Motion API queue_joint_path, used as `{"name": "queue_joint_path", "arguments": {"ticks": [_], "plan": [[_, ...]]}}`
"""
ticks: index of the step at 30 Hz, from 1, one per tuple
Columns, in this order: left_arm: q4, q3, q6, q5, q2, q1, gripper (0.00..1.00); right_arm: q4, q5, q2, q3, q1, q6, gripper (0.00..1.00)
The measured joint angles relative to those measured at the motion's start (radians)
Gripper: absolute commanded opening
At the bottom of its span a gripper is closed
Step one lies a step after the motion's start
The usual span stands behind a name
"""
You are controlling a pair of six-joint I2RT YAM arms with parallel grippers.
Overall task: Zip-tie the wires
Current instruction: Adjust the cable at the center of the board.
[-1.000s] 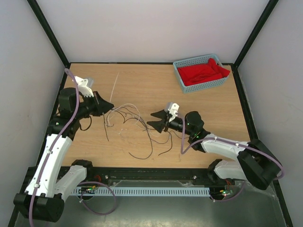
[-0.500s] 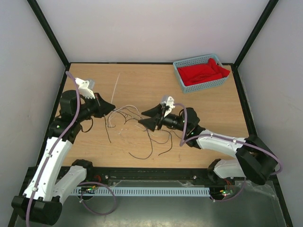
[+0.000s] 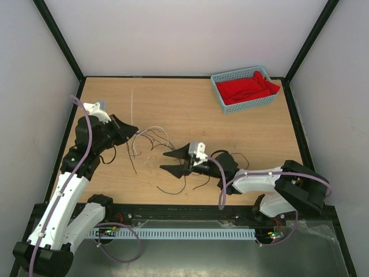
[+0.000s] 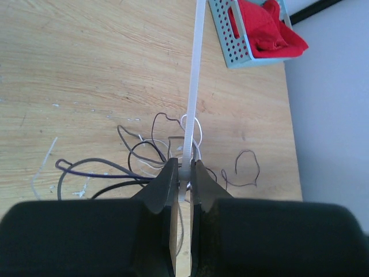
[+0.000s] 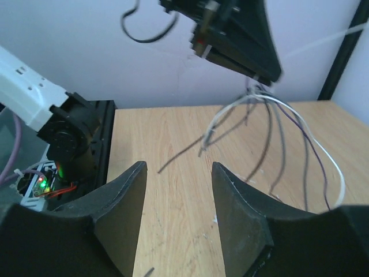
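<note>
My left gripper (image 3: 130, 128) is shut on the zip tie (image 3: 131, 104), a pale strip that sticks out past its tips toward the table's far side. In the left wrist view the zip tie (image 4: 193, 86) runs straight up from the shut jaws (image 4: 183, 173). The wires (image 3: 151, 137) loop in the air right of it, and in the right wrist view several wires (image 5: 271, 121) seem to hang from the left gripper's tip (image 5: 253, 75). More wires (image 3: 176, 186) trail toward the near edge. My right gripper (image 3: 169, 161) is open and empty, pointing left, right of the wire loops; its jaws (image 5: 179, 170) frame bare table.
A blue basket (image 3: 236, 72) holding a red cloth (image 3: 248, 88) stands at the far right corner; it also shows in the left wrist view (image 4: 222, 29). A loose curl of wire (image 4: 248, 167) lies apart. Black frame posts and white walls bound the table (image 3: 242, 133).
My right gripper has swung left and nearer to the front edge, staying open. My left arm has shifted slightly left and the zip tie now points straighter away.
</note>
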Motion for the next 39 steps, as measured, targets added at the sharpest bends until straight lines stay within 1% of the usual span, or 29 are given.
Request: {"name": "queue_joint_path", "arguments": {"ticks": [4, 10, 14, 16, 19, 23, 26, 29, 32, 35, 39], "plan": [[0.006, -0.008, -0.076, -0.056, -0.003, -0.019, 0.0, 0.09, 0.054, 0.064, 0.001, 0.098, -0.124, 0.61], [0.013, -0.008, -0.162, -0.123, -0.004, -0.06, 0.0, 0.222, 0.195, 0.295, 0.042, 0.222, -0.322, 0.64], [0.014, -0.008, -0.176, -0.149, -0.008, -0.077, 0.0, 0.248, 0.28, 0.441, 0.119, 0.261, -0.394, 0.65], [0.014, -0.008, -0.165, -0.147, -0.008, -0.079, 0.0, 0.248, 0.312, 0.48, 0.145, 0.266, -0.412, 0.65], [0.013, -0.006, -0.126, -0.13, -0.008, -0.079, 0.0, 0.249, 0.346, 0.474, 0.147, 0.265, -0.426, 0.63], [0.013, -0.004, -0.089, -0.108, -0.003, -0.079, 0.0, 0.256, 0.356, 0.413, 0.128, 0.249, -0.406, 0.62], [0.014, -0.004, -0.082, -0.093, 0.006, -0.079, 0.0, 0.262, 0.354, 0.369, 0.095, 0.245, -0.388, 0.64], [0.014, -0.002, -0.07, -0.063, 0.024, -0.079, 0.0, 0.261, 0.364, 0.373, 0.063, 0.243, -0.384, 0.65], [0.009, 0.011, -0.035, -0.014, 0.044, -0.079, 0.0, 0.258, 0.37, 0.376, 0.024, 0.232, -0.374, 0.62], [-0.003, 0.039, 0.02, 0.04, 0.053, -0.079, 0.0, 0.254, 0.35, 0.342, 0.004, 0.189, -0.345, 0.59], [-0.014, 0.068, 0.107, 0.103, 0.054, -0.079, 0.0, 0.244, 0.319, 0.192, -0.019, 0.131, -0.341, 0.53]]}}
